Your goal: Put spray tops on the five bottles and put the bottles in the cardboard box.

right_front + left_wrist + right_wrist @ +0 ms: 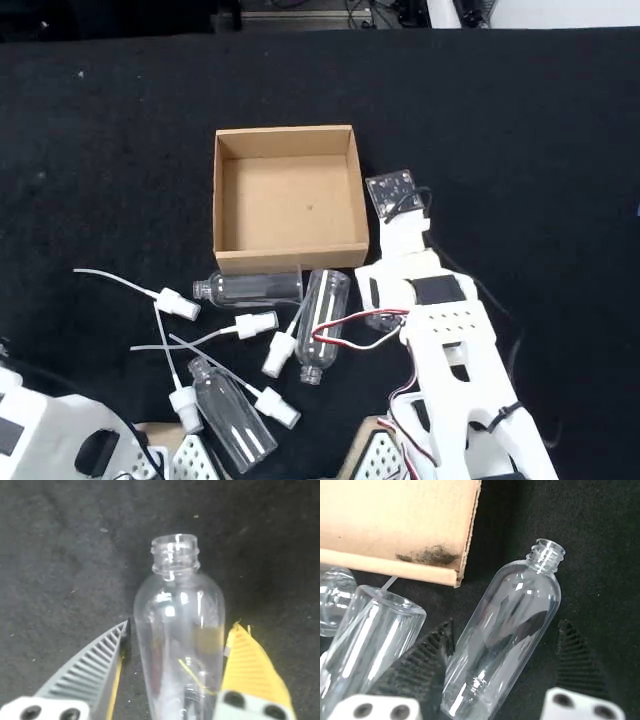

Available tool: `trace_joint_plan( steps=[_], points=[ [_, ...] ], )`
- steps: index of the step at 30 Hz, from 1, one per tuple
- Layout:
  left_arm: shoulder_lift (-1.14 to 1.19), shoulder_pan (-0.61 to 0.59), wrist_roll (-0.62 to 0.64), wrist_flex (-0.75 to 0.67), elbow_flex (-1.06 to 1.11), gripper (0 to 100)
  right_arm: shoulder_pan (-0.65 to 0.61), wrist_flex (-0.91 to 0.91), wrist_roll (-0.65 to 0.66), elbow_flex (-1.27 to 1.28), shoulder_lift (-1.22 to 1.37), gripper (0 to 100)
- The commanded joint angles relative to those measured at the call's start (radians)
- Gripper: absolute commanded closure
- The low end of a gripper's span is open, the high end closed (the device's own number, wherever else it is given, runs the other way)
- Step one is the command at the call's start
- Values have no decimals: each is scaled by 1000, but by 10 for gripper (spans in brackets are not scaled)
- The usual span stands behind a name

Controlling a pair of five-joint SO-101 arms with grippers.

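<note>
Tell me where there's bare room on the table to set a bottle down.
Bare table lies left of the box, behind it, and beyond the right arm. The box floor is bare too. It is crowded in front of the box, where bottles and spray tops lie jumbled.

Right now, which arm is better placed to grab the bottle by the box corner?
Right, likely: the right claw straddles that bottle beside the cardboard box; the left claw straddles a different bottle.

Cardboard box mid-table, bottles and spray tops just before it
</note>
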Motion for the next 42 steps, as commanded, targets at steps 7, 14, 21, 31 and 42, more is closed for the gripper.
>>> trace_joint_plan(
  steps=[7,14,21,31,42],
  points=[
    [2,-18,-61,-8,-54,725,21,-20,2,-5,-42,711],
    [-6,-22,-69,-11,2,726,21,-18,2,-5,-42,711],
    [-8,-18,-71,-11,-18,720,21,-18,2,-4,-42,711],
    [2,-16,-160,-12,12,725,21,-18,2,-4,-42,711],
    [-9,-4,-147,-2,18,962,26,-18,2,-7,-42,711]
  ],
)
